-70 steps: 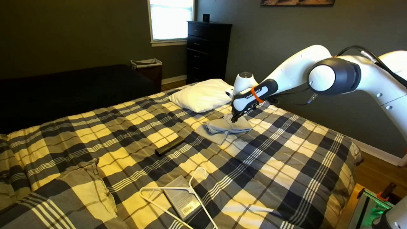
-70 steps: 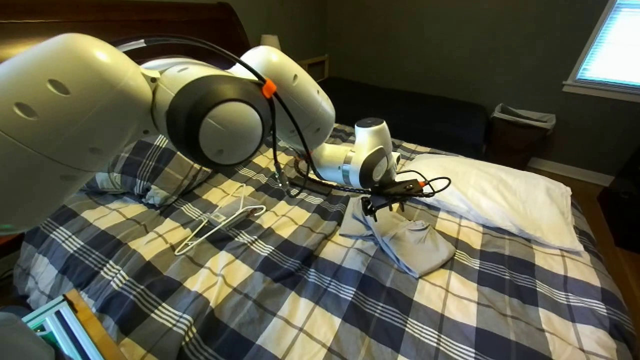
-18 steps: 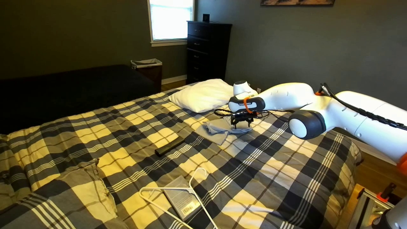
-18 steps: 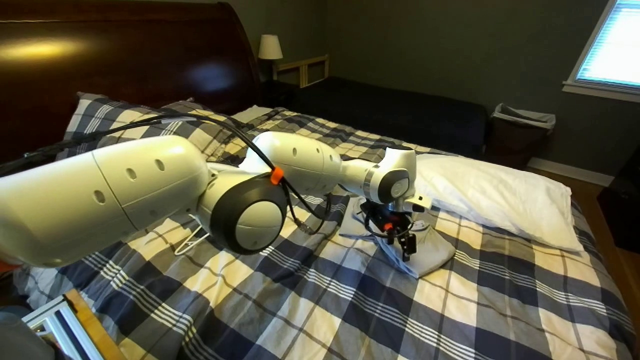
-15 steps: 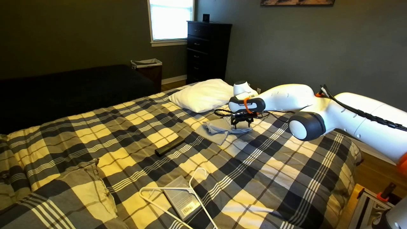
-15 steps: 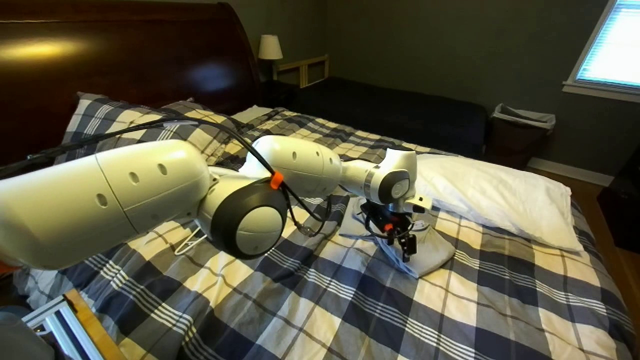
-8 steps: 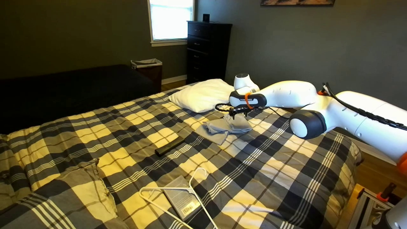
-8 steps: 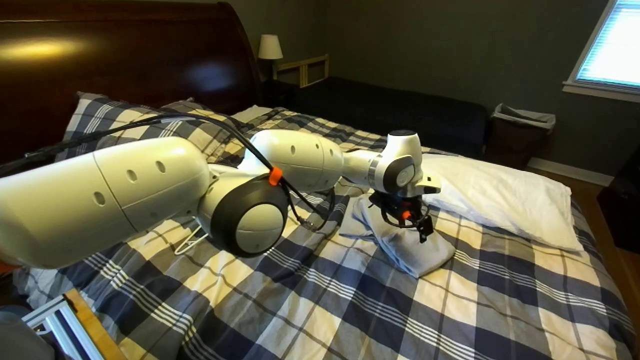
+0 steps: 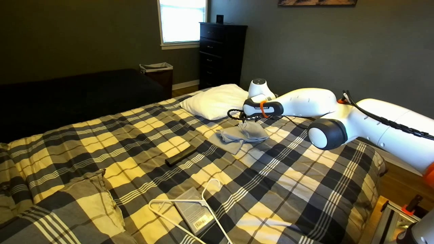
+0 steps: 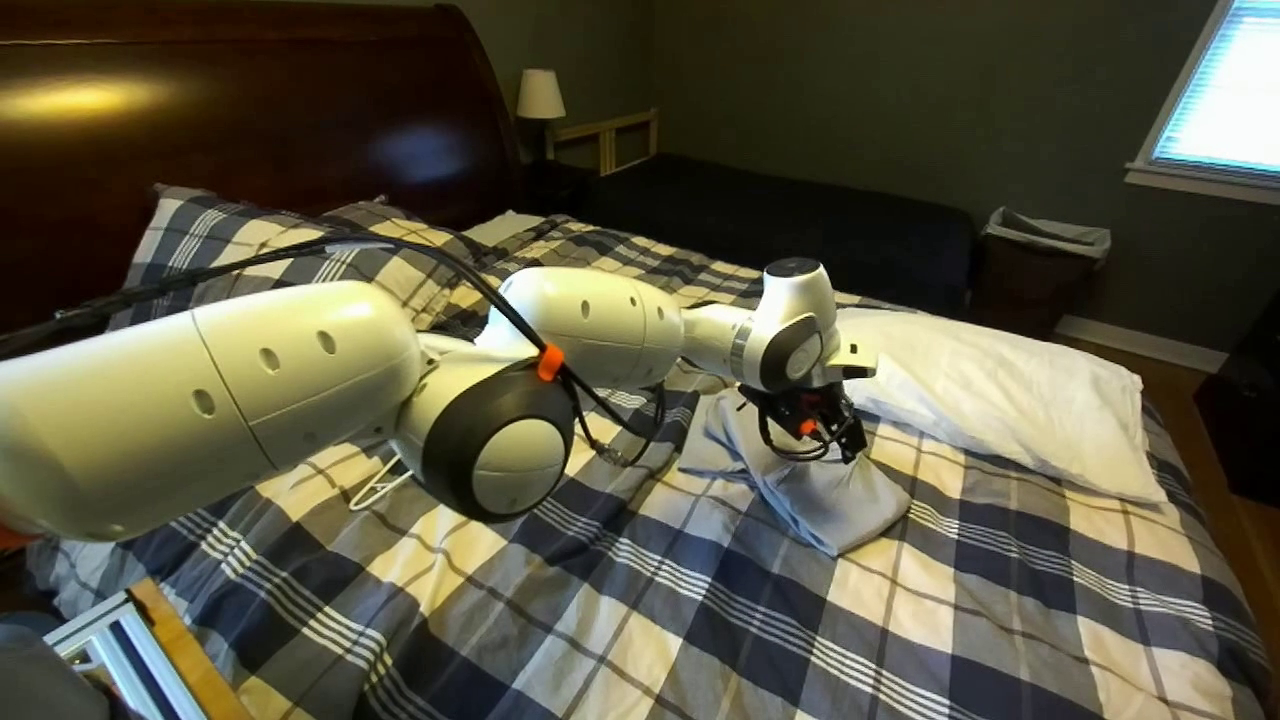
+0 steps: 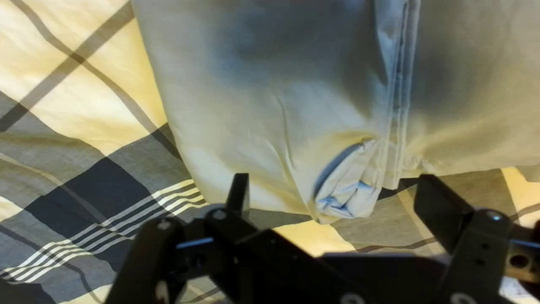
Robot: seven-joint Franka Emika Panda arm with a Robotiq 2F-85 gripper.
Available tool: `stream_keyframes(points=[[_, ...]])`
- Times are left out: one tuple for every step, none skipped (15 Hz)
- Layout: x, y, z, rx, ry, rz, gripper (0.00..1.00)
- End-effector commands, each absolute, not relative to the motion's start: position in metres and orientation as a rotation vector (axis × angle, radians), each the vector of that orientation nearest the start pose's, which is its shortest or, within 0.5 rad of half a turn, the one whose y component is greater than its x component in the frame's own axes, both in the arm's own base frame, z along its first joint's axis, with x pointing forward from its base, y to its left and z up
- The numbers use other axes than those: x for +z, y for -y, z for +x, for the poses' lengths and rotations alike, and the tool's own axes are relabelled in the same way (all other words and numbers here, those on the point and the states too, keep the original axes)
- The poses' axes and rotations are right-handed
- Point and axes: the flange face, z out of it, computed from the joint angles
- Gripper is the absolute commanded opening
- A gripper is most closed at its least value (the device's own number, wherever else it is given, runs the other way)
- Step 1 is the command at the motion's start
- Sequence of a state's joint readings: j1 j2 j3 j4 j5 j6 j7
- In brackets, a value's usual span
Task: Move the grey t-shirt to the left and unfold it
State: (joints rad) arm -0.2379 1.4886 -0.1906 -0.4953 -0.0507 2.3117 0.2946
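Observation:
The grey t-shirt [image 9: 234, 138] lies bunched and folded on the plaid bedspread, near the white pillow. It also shows in the other exterior view [image 10: 835, 510], partly hidden behind the gripper and wrist. In the wrist view the t-shirt [image 11: 236, 126] fills the upper middle, with a raised seam and a small rolled fold [image 11: 350, 185] at its near edge. My gripper [image 11: 334, 181] is open, one finger on each side of that fold, with nothing held. In an exterior view my gripper [image 10: 850, 450] hangs tilted above the t-shirt's pillow-side edge; it appears clear of the cloth.
The white pillow [image 9: 215, 101] lies just beyond the t-shirt. A black bar-shaped object [image 9: 180, 155], a white hanger [image 9: 203, 202] and a grey box [image 9: 194, 210] lie on the bedspread [image 9: 288, 179]. A plaid pillow [image 9: 81, 203] is at the near left.
Since about a second ago my gripper has risen off the t-shirt and tilted, shifting toward the white pillow. Earlier the wrist had turned and come lower. The t-shirt looks unmoved.

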Motion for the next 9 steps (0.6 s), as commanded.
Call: stream_keyframes(points=[[0.112, 0.227, 0.789, -0.543, -0.78, -3.204, 1.0], [0.111, 0.222, 0.789, -0.519, -0.772, -3.209, 1.0], [0.109, 0.218, 0.789, -0.495, -0.769, -3.215, 1.0], [0.107, 0.215, 0.79, -0.506, -0.762, -3.205, 1.0], [0.106, 0.211, 0.791, -0.521, -0.767, -3.195, 1.0], [0.104, 0.208, 0.792, -0.533, -0.767, -3.191, 1.0], [0.101, 0.207, 0.792, -0.535, -0.769, -3.19, 1.0], [0.099, 0.207, 0.791, -0.528, -0.767, -3.189, 1.0], [0.095, 0.208, 0.789, -0.513, -0.783, -3.191, 1.0]])
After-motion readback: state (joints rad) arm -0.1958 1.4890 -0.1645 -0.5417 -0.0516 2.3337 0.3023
